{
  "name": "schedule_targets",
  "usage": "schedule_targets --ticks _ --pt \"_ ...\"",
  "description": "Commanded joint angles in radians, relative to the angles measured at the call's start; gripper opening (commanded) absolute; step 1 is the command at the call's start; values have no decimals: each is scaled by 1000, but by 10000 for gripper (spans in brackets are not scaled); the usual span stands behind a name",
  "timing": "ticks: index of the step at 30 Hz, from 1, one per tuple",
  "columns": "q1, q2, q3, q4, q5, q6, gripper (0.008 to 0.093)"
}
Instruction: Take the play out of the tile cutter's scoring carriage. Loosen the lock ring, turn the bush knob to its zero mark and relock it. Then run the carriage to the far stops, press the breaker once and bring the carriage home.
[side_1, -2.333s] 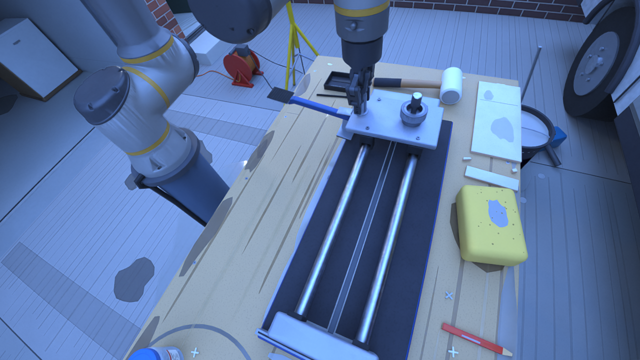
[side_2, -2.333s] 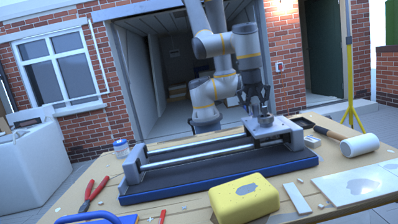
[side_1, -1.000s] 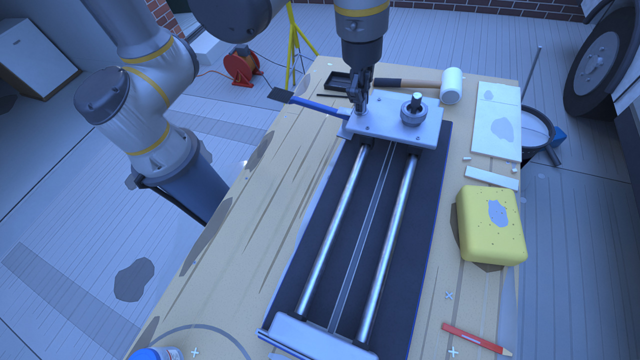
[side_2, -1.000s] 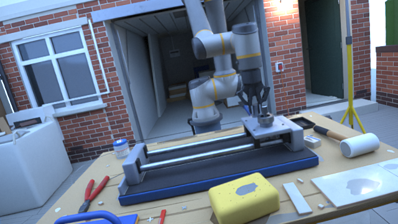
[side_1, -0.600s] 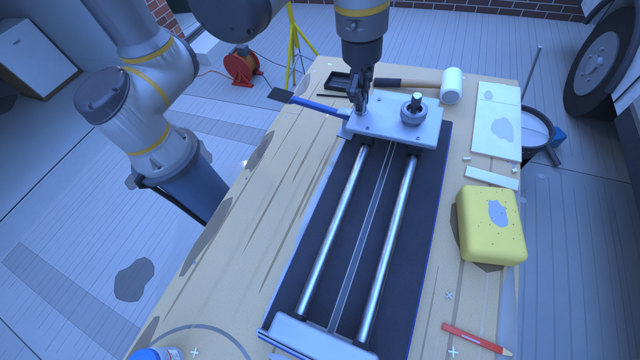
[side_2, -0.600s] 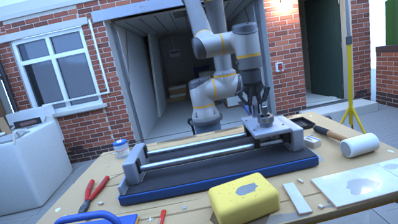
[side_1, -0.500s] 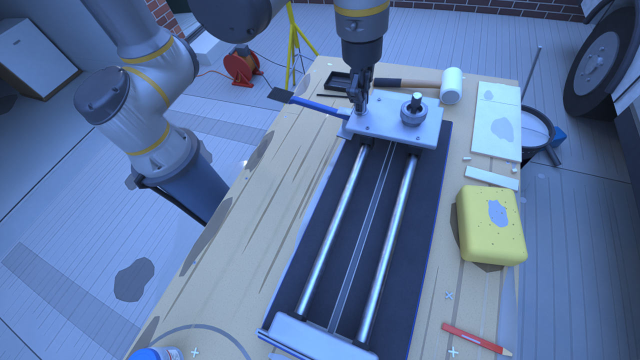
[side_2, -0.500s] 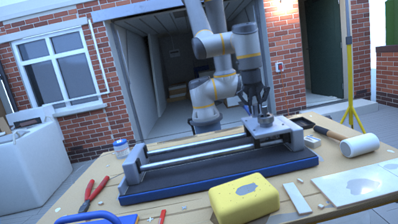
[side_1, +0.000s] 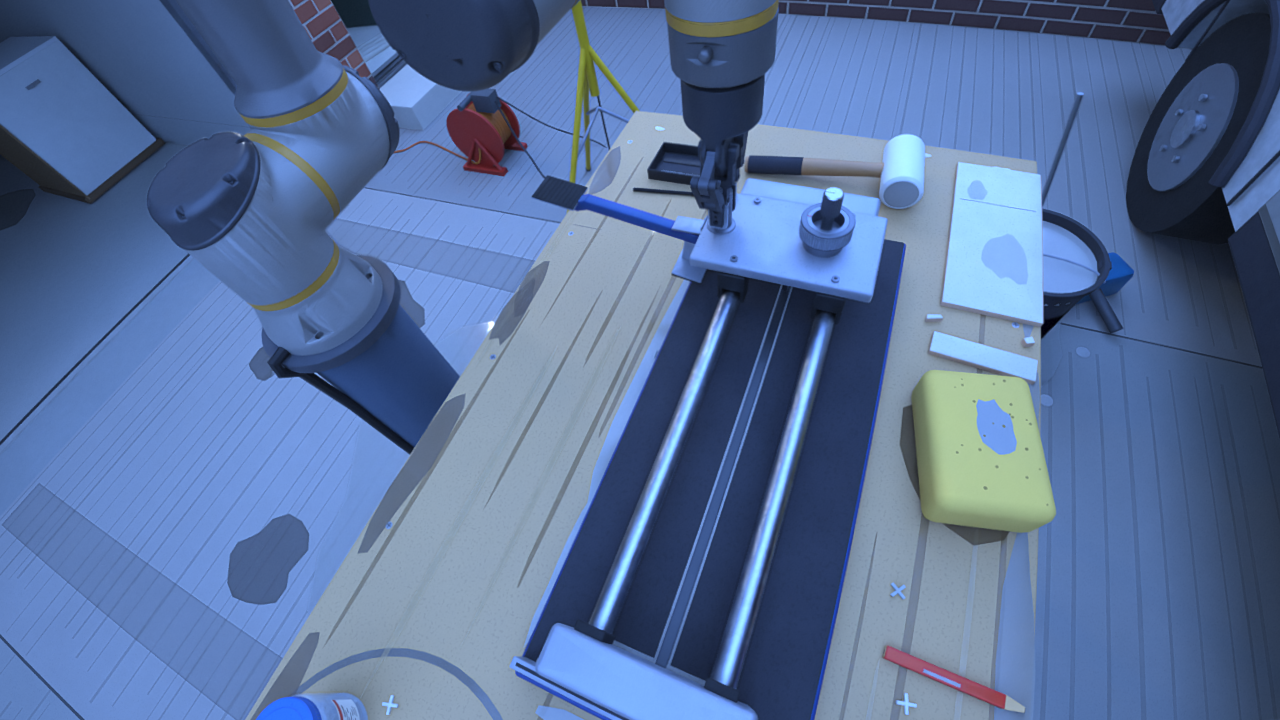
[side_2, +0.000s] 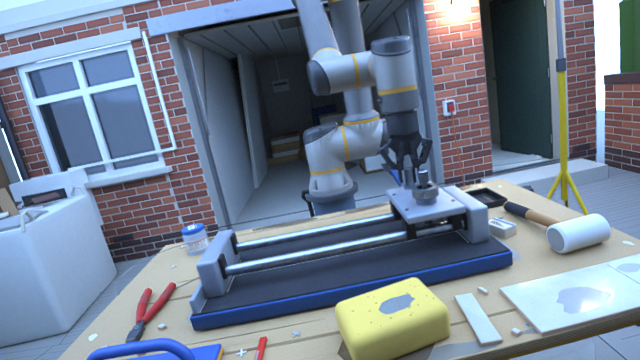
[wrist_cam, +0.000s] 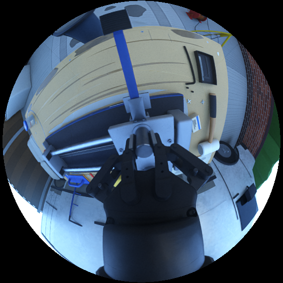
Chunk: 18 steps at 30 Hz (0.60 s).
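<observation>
The tile cutter's grey scoring carriage (side_1: 788, 240) sits at the end of its two steel rails (side_1: 716, 466) nearest the mallet, on the black, blue-edged base. A grey post (wrist_cam: 142, 144) standing on the carriage's left side is clamped in my closed gripper (side_1: 719, 215), which comes straight down on it. To the right on the carriage stand the knurled lock ring and the bush knob (side_1: 828, 228). The blue breaker lever (side_1: 627, 215) sticks out left from the carriage and ends in a black pad (side_1: 559, 192). The gripper fingers hide the post's upper part.
A black tray (side_1: 673, 163) lies behind the carriage beside a white-headed mallet (side_1: 900, 170). A yellow sponge (side_1: 982, 450), tile pieces (side_1: 995, 240) and a red pencil (side_1: 953, 679) lie right of the base. Red pliers (side_2: 147, 310) and a small tub (side_2: 194, 238) sit near the rails' other end.
</observation>
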Motion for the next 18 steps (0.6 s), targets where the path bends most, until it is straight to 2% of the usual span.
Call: schedule_targets --ticks 1,18 --pt "-3 -1 0 0 -2 -2 80" --pt "-38 -11 10 -1 -2 -37 80"
